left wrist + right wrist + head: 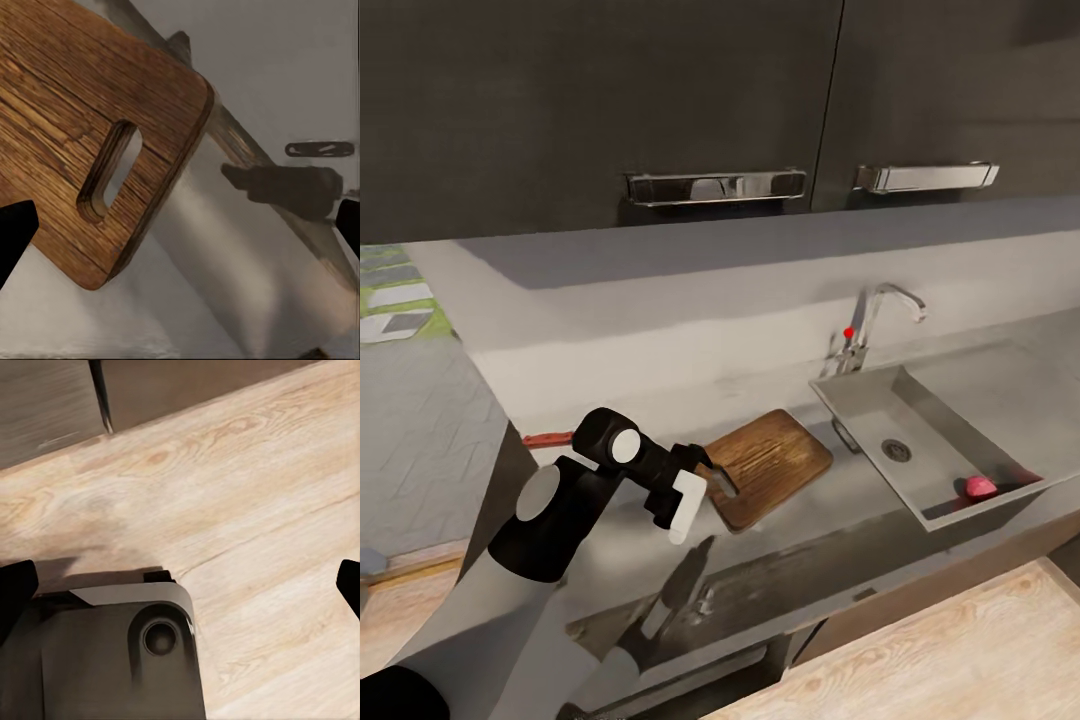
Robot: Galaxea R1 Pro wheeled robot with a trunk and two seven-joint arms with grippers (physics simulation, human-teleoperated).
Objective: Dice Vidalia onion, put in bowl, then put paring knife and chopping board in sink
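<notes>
The brown chopping board (775,462) lies on the grey countertop (660,330) left of the sink (945,405). My left gripper (708,488) hovers open over the board's slot-handle end; in the left wrist view the slot hole (111,172) sits between the wide-apart fingertips (15,234). The pinkish Vidalia onion (979,487) rests in the sink's near corner. A red knife handle (547,438) pokes out behind my left arm, its blade hidden. My right gripper (180,585) hangs open over the wooden floor, holding nothing. The bowl is out of view.
The grey tap (880,318) with its red knob (849,332) stands behind the sink. Dark wall cabinets with metal bar handles (715,186) hang above. The robot's grey base (112,652) sits below the right gripper, near dark lower cabinets (187,390).
</notes>
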